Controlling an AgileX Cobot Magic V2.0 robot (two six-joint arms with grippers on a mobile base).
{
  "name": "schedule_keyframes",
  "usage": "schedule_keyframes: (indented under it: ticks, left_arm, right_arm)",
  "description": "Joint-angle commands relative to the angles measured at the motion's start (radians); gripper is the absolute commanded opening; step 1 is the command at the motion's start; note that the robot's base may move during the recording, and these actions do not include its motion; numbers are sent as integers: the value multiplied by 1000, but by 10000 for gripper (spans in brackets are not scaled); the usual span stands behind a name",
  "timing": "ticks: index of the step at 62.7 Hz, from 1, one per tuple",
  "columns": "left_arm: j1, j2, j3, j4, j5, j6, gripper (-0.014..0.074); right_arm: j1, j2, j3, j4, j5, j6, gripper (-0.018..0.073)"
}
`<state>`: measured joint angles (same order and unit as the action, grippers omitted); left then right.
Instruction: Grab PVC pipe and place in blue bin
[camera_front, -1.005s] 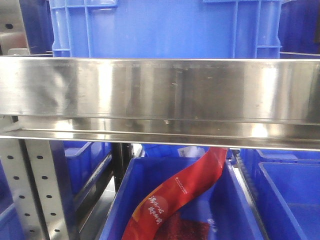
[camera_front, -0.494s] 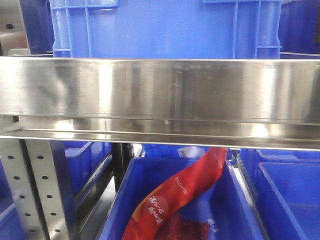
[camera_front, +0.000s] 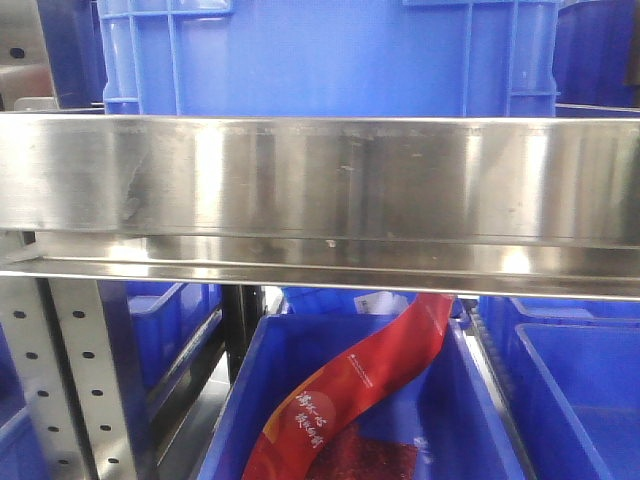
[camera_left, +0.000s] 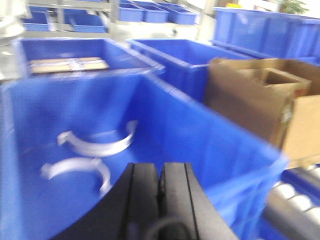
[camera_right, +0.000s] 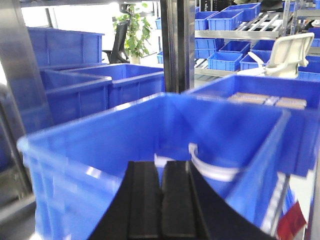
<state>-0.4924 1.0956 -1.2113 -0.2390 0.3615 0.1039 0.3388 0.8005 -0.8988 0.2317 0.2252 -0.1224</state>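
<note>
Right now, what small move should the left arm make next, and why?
Probably open the left gripper and lower it toward the nearer PVC pipe. Its fingers are pressed together and hold nothing, while two white curved pieces lie loose on the floor of the blue bin ahead of it.

Steel shelf rail (camera_front: 320, 190), red printed packet (camera_front: 360, 395) (leaning in a lower crate), cardboard box (camera_left: 260, 100), potted plant (camera_right: 132, 32)

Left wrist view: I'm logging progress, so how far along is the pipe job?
Two curved white plastic pipe pieces already lie in the blue plastic bin. Nothing is in hand: the left end effector and right end effector are shut, empty. Whether more remain is unseen.
</note>
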Motion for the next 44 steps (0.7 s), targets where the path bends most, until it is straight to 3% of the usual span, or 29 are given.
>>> schedule_keyframes:
  ticks: [1, 22, 44]
  left_arm:
    - [-8, -78, 133, -2, -119, 5, -111]
    - [-8, -369, 558, -2, -325, 5, -111]
    - [-8, -543, 590, -2, -385, 5, -111]
  right_arm:
    - [0, -61, 80, 4, -46, -5, -168]
    - [0, -165, 196, 6, -53, -5, -168]
    - [0, -165, 192, 7, -57, -5, -168]
